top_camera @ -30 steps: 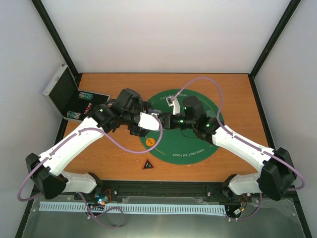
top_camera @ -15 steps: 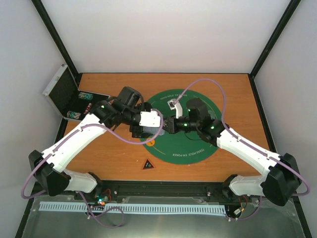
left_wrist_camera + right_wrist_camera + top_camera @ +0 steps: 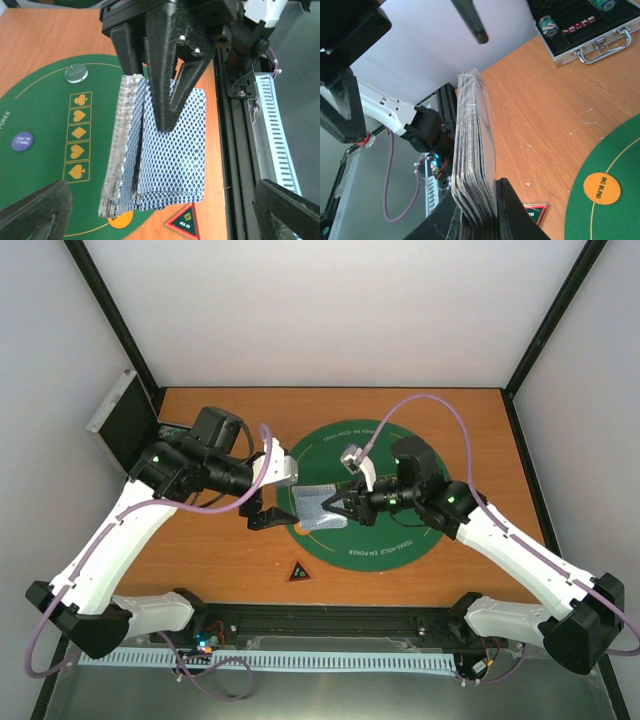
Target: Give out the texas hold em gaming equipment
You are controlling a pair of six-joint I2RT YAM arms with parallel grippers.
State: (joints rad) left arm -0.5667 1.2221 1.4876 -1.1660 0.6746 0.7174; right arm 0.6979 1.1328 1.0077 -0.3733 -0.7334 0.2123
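Right wrist view shows you chips in case, top doesn't; right gripper clamps deck, left gripper wide apart.

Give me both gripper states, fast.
Left gripper: open, holding nothing.
Right gripper: closed on the deck of cards.
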